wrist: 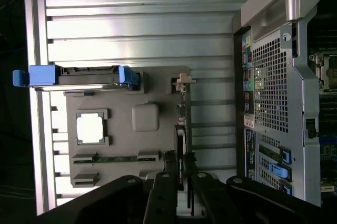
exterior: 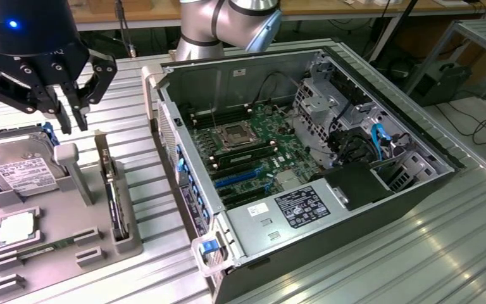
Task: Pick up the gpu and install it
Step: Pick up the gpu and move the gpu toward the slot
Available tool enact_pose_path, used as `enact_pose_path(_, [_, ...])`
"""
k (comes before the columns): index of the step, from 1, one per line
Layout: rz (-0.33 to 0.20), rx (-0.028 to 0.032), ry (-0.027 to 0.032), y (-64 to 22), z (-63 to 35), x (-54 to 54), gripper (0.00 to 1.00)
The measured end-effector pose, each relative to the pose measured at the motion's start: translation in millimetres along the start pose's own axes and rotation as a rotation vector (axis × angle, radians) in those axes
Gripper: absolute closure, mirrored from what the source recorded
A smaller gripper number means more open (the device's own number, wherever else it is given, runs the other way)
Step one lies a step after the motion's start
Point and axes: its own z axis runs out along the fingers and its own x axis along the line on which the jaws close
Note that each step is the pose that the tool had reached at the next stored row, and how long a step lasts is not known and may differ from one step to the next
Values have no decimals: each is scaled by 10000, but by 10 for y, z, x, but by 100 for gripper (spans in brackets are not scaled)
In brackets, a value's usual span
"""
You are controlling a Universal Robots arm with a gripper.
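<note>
– Ribbed metal table under everything, workshop clutter behind. How far has the job got?
– Barely started, judging by the layout. Nearest lies a grey fixture plate. The gpu, a thin dark circuit card with a pale bracket end, stands on edge in slotted holders along the plate's edge facing the computer. It is neither lifted nor installed.
– And the pincer?
– The black multi-fingered gripper hovers above the plate, fingers parted a little and holding nothing. In the wrist view the card's edge lines up with the gap between them.
– What else sits on the plate?
– A narrow green memory stick and a silver square processor chip lie toward the near end. A silver hard drive with a white label fills the far corner away from the computer. A grey upright post stands close beside the card and looks the tightest neighbour for the fingers.
– Further off?
– The open grey computer case shows its green motherboard, whose blue-edged slots look unoccupied. The case's side wall stands between plate and board, so lifting and seating both remain.
</note>
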Motion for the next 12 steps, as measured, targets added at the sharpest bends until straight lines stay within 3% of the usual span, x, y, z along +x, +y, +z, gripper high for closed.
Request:
enact_pose_path(1, [0, 0, 0, 0, 0, 0, 76])
enact_pose_path(3, [0, 0, 0, 0, 0, 0, 64])
enact_pose_path(4, [0, 0, 0, 0, 0, 0, 64])
enact_pose_path(5, [0, 0, 0, 0, 0, 0, 52])
enact_pose_path(7, [0, 0, 0, 0, 0, 0, 46])
enact_pose_path(8, [0, 0, 0, 0, 0, 0, 34])
enact_pose_path(10, [-5, -2, -2, -1, 13, 1, 34])
enact_pose_path(11, [-19, 0, 0, -2, 36, 1, 28])
enact_pose_path(12, [-20, 0, 2, -2, 52, -1, 28])
